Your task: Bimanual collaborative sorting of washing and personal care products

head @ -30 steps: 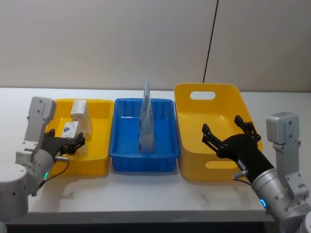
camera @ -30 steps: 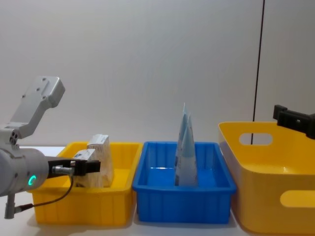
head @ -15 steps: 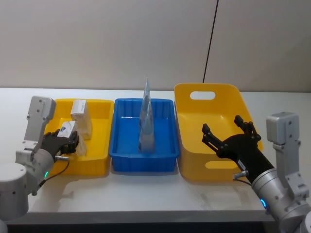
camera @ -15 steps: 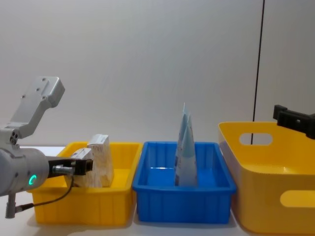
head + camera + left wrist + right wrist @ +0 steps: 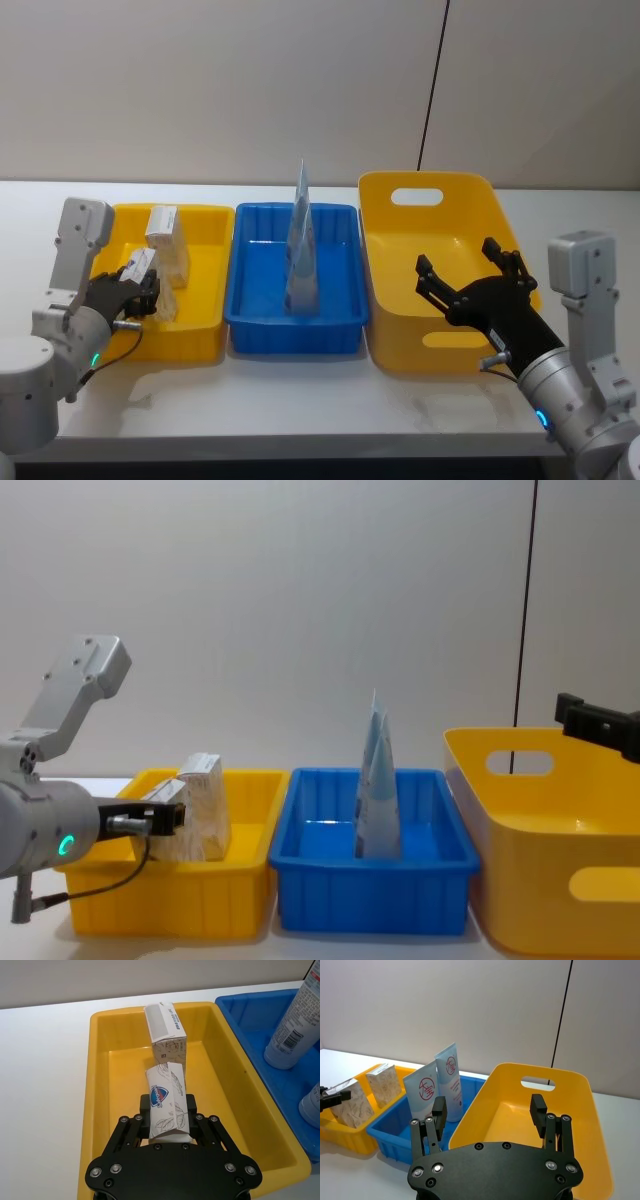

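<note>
Right tool [image 5: 488, 1106], fingers spread, faces the large yellow bin [image 5: 580, 1110]; two pale blue tubes [image 5: 422, 1094] stand in the blue bin [image 5: 387, 1135].

Small yellow bin [image 5: 185, 342], blue bin [image 5: 295, 338], large yellow bin [image 5: 400, 350]: glossy, smooth moulded plastic. Marbled-print pack [image 5: 167, 1035] and smaller beige pack [image 5: 165, 1085]: printed card, matt. Pale blue pouches [image 5: 422, 1095]: smooth plastic with a slight sheen. Left hand [image 5: 168, 1112], right hand [image 5: 488, 1105]: matt black, fitted with bright metal screws. Counter [image 5: 300, 400]: matt white, smooth.

Packs [image 5: 166, 236] are marbled beige, pouches [image 5: 302, 250] pale blue, outer bins [image 5: 195, 338] yellow, middle bin [image 5: 295, 336] blue.
</note>
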Action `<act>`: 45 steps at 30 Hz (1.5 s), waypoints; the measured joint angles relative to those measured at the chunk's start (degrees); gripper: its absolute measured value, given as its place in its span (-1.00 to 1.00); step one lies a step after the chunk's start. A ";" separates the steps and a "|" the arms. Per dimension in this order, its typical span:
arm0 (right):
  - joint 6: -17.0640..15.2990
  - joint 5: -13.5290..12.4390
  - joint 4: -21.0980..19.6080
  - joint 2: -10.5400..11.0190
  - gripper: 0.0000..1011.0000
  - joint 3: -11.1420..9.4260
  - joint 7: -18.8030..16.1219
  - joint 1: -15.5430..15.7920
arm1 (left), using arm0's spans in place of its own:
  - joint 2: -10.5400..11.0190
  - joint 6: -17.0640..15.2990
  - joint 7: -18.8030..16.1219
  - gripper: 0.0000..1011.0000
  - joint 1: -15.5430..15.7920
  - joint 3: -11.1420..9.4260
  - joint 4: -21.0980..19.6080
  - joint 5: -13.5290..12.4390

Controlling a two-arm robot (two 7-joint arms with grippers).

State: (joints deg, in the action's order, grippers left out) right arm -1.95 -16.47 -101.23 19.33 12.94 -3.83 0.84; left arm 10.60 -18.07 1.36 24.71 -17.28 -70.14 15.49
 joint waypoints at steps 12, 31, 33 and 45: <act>0.00 0.00 0.00 0.00 0.98 0.00 0.00 0.00 | 1.63 0.89 0.39 -0.31 -0.61 -0.18 -3.25 -1.68; 0.00 0.00 0.00 0.00 0.98 0.00 0.00 0.00 | 7.79 4.23 8.31 -0.31 -0.84 -0.34 -12.22 -2.85; 0.00 0.00 0.00 0.00 0.98 0.00 0.00 0.00 | 8.33 4.63 9.43 -0.31 -0.90 -0.31 -12.94 -2.61; 0.00 0.00 0.00 0.00 0.98 0.00 0.00 0.00 | 11.91 7.22 17.85 -0.30 -1.47 -0.32 -17.57 0.00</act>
State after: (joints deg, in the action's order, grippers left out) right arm -1.95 -16.47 -101.23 19.33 12.94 -3.83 0.84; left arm 22.51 -10.85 19.21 23.25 -17.60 -87.71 15.49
